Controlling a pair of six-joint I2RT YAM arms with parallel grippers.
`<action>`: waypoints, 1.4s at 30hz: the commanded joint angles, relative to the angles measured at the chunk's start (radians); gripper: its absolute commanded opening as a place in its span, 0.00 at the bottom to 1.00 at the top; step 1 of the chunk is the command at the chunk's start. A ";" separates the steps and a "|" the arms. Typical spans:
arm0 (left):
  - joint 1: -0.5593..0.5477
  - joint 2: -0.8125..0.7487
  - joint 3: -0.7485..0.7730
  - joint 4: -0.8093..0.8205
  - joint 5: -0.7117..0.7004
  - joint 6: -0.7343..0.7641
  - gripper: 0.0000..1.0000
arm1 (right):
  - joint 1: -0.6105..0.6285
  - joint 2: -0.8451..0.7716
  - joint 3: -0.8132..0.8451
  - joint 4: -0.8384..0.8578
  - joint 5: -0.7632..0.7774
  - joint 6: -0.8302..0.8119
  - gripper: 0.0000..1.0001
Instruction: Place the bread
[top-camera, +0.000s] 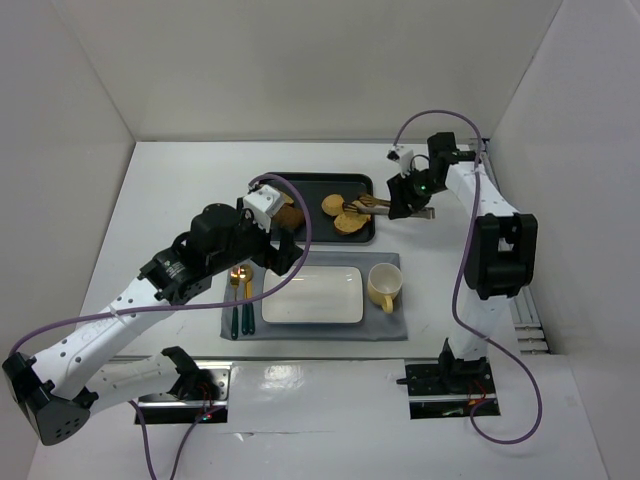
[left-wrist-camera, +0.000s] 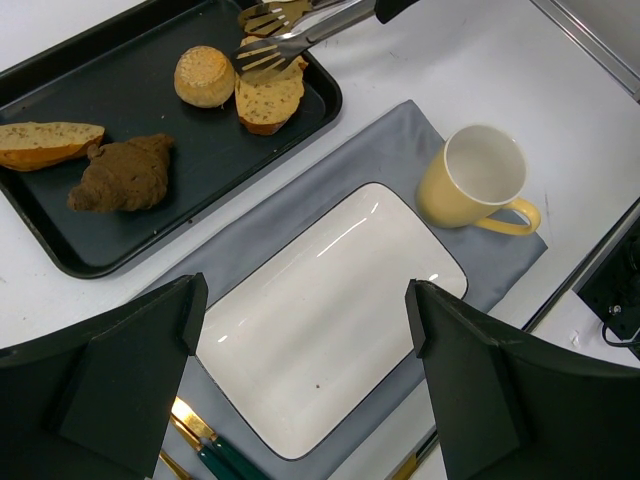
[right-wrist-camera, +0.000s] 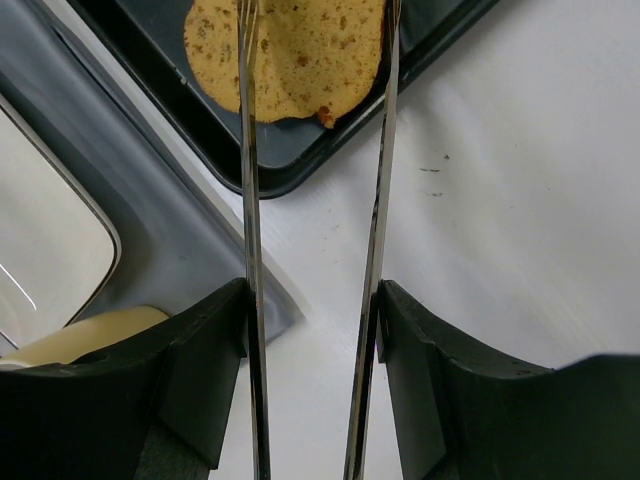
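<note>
Your right gripper (right-wrist-camera: 312, 300) squeezes the tongs (right-wrist-camera: 250, 200). Their tips sit over the bread (right-wrist-camera: 290, 55) on the black tray (left-wrist-camera: 200, 190), straight ahead. Your left gripper (left-wrist-camera: 305, 300) is open and farther off

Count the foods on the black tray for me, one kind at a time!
Bread slices: 2
Bun: 1
Croissant: 1
Total: 4
</note>
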 joint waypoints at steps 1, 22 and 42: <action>-0.001 -0.024 0.001 0.044 -0.011 0.002 1.00 | 0.017 0.009 0.063 -0.043 0.011 -0.009 0.61; -0.001 -0.033 0.001 0.044 -0.011 0.002 1.00 | 0.026 0.066 0.130 -0.184 0.002 -0.018 0.57; -0.001 -0.042 -0.008 0.053 -0.011 0.002 1.00 | 0.026 0.075 0.140 -0.244 -0.016 -0.027 0.31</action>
